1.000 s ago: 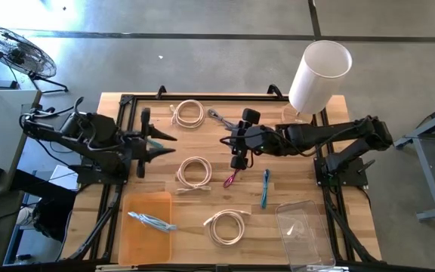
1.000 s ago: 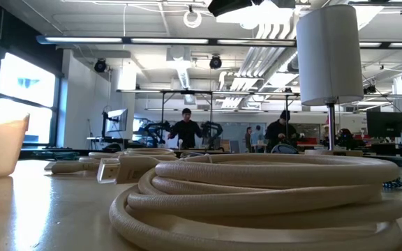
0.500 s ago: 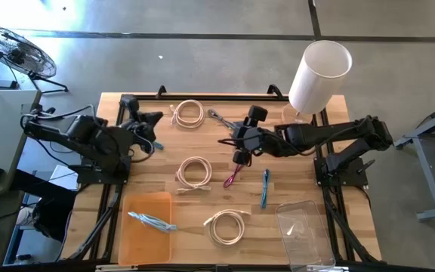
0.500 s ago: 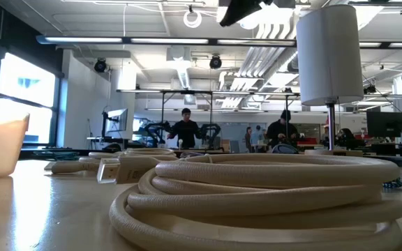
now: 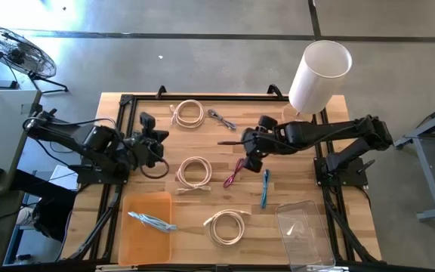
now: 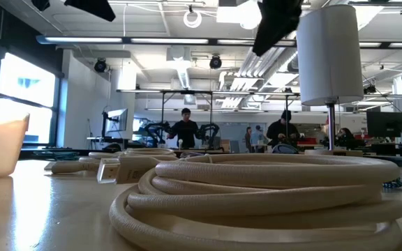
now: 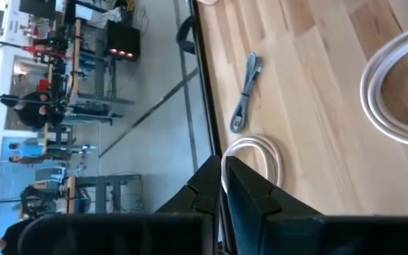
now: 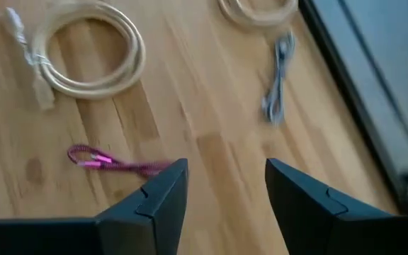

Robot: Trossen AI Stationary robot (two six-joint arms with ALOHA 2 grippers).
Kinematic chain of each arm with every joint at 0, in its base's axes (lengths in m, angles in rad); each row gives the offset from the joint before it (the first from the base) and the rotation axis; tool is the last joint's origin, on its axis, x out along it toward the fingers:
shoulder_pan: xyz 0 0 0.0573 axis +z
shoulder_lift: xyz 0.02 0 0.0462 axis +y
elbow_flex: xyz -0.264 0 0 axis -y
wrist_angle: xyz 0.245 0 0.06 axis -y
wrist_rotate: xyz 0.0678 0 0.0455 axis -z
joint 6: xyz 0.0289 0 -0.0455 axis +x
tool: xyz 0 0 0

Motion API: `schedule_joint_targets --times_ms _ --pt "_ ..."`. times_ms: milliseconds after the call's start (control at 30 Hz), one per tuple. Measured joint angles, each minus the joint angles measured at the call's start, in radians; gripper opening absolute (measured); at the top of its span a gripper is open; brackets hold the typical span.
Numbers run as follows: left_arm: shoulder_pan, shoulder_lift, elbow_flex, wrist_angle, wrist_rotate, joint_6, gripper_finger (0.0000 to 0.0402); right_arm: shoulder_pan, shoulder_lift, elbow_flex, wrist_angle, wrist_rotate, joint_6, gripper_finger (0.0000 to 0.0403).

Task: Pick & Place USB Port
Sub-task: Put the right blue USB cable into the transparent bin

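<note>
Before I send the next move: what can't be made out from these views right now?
- Clear bin, high view: its lower end is cut off by the picture's edge, and its see-through walls leave the contents unreadable.
- Bundle in the orange tray, high view: too small to tell the connector type.
- Pink cable, right wrist view: one end is hidden behind the right gripper's finger.
- Low view: the nearest coil blocks most of the table behind it.

Pale glossy wooden table (image 5: 278, 196), braided cream cable coils (image 5: 194, 171), translucent orange plastic tray (image 5: 146, 205).
</note>
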Motion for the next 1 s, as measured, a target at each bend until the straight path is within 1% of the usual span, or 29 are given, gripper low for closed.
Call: schedule_joint_targets --times_ms 133,233,300,433,567,700,833,1000 --pt "0.000 0.000 -0.009 0.014 0.009 -0.002 0.0019 -0.004 0.000 0.000 -0.102 -0.042 0.197 0.0181" --pt "0.000 0.000 -0.010 0.006 0.071 -0.004 0.0019 -0.005 0.000 -0.030 -0.140 -0.064 0.332 0.0181" --pt "0.000 0.000 -0.010 0.007 0.124 -0.004 0.0019 -0.005 0.000 -0.069 -0.156 -0.121 0.400 0.0181" --pt "0.000 0.000 -0.010 0.006 0.220 -0.003 0.0019 -0.005 0.000 -0.174 -0.110 -0.263 0.508 0.0181" --pt "0.000 0.000 -0.010 -0.001 0.300 -0.002 0.0019 -0.004 0.000 -0.279 -0.012 -0.345 0.588 0.0181" --pt "0.000 0.000 -0.010 -0.015 0.316 -0.002 0.0019 -0.006 0.000 -0.360 0.032 -0.413 0.666 0.0181" --pt "0.000 0.000 -0.010 -0.044 0.316 -0.002 0.0019 -0.006 0.000 -0.402 0.035 -0.447 0.724 0.0181" --pt "0.000 0.000 -0.010 -0.054 0.307 -0.002 0.0019 -0.002 0.000 -0.430 0.056 -0.460 0.792 0.0181"
